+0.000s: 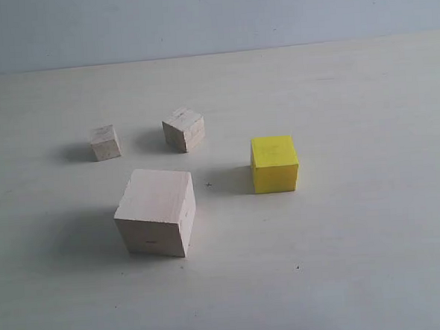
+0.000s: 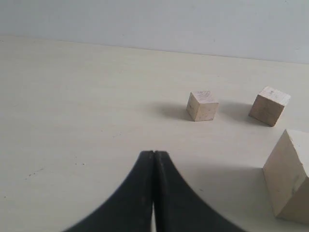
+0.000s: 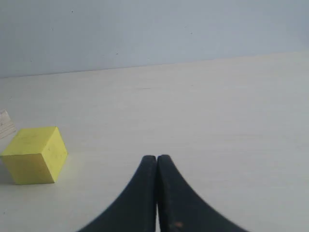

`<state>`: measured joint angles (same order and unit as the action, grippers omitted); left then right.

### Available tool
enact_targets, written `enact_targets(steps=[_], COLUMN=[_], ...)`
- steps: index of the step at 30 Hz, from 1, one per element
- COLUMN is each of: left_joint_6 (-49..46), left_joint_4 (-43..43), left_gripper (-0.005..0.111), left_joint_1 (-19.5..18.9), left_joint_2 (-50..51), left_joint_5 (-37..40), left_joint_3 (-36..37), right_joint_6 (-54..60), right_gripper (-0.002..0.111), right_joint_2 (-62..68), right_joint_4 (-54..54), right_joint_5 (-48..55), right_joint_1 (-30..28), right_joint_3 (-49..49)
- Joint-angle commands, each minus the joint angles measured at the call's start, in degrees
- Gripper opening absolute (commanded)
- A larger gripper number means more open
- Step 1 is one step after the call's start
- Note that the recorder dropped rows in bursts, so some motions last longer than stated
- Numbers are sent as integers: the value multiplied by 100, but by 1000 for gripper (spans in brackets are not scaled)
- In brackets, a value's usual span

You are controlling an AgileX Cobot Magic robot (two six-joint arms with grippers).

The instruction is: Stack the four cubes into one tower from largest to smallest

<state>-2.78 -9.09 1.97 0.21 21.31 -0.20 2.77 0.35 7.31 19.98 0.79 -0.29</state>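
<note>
The four cubes stand apart on the pale table, none stacked. The large pale wood cube (image 1: 156, 212) is nearest the front, left of centre. The bright yellow cube (image 1: 274, 163) sits to its right. Two small pale wood cubes lie behind: one (image 1: 105, 142) at the left, a slightly bigger one (image 1: 184, 130) beside it. No arm shows in the exterior view. My left gripper (image 2: 154, 153) is shut and empty, short of the small cubes (image 2: 202, 106) (image 2: 269, 105) and the large cube (image 2: 289, 176). My right gripper (image 3: 157, 157) is shut and empty, with the yellow cube (image 3: 35, 154) off to one side.
A pale table (image 1: 360, 261) runs back to a light blue-grey wall (image 1: 211, 16). A sliver of a pale wood cube (image 3: 5, 123) peeks in at the edge of the right wrist view.
</note>
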Motion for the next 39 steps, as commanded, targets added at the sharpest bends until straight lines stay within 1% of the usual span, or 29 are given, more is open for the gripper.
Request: enact_targets(steps=[1, 30, 35, 39], left_joint_6=[-18, -43, -43, -43], left_joint_4=[9, 9, 9, 9], left_gripper=[0, 0, 0, 0], left_joint_1=[43, 43, 43, 43], left_joint_2=[-21, -21, -21, -21], left_joint_5=[-50, -70, -403, -1104], left_joint_3=[20, 20, 20, 20], right_joint_6=[5, 5, 5, 5], right_gripper=[0, 0, 0, 0], right_joint_2=[-35, -35, -35, -35], right_joint_4=[-6, 7, -3, 21], right_joint_5=[-29, -3, -54, -438], right_joint_1=[18, 18, 18, 18], right_joint_3=[29, 29, 29, 29])
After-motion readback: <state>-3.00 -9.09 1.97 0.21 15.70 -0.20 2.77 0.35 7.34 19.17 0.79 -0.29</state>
